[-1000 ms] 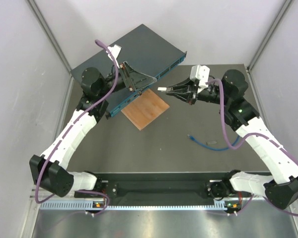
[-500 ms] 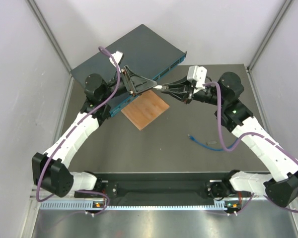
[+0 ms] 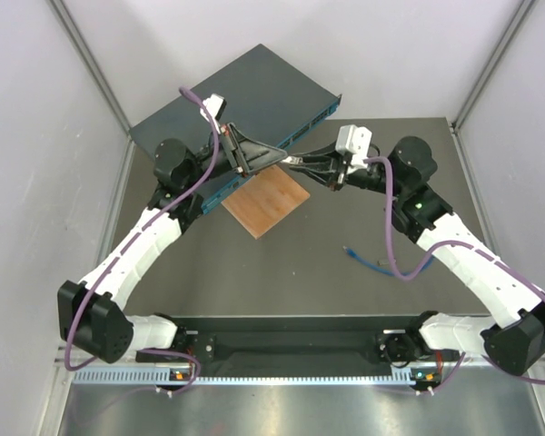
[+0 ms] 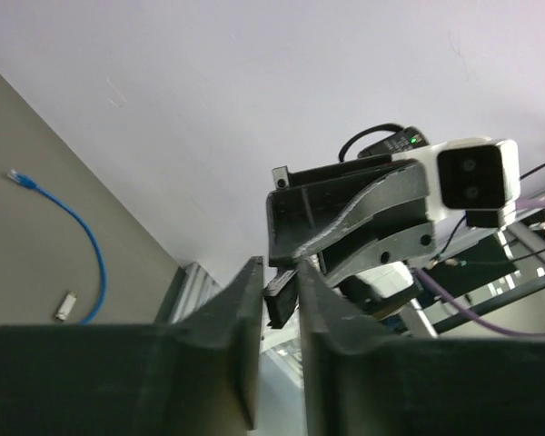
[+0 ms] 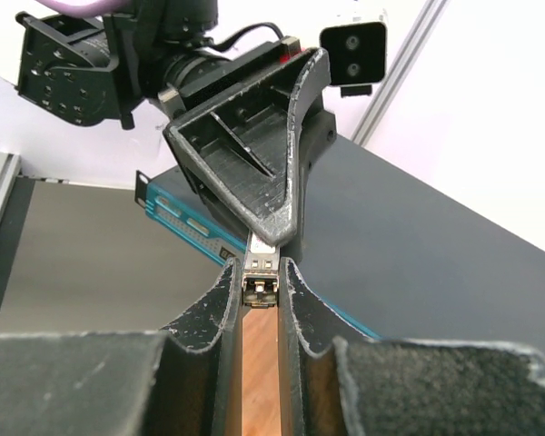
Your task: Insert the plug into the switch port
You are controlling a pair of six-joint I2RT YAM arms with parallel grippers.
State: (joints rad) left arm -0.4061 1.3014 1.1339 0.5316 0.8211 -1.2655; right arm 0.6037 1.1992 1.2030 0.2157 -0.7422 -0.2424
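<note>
The plug (image 3: 349,251) with its thin blue cable (image 3: 379,264) lies loose on the table at the right, held by neither gripper; the left wrist view shows the plug (image 4: 16,176) too. The dark teal switch (image 3: 245,91) sits at the back left, with its blue front face (image 5: 183,222) turned toward the middle. Above the wooden square, my right gripper (image 5: 260,271) is shut on a small grey metal module (image 5: 261,283). My left gripper (image 4: 279,283) meets it from the opposite side, and its jaws are pinched on the module's dark far end (image 4: 282,297).
An orange-brown wooden square (image 3: 266,200) lies just in front of the switch, under both grippers. A tiny grey metal piece (image 4: 65,306) rests beside the blue cable. White enclosure walls stand close on the left, the right and the back.
The right arm has carried the module leftward to the left gripper's tips. The left jaws have narrowed from wide apart to pinched around the module's end.
</note>
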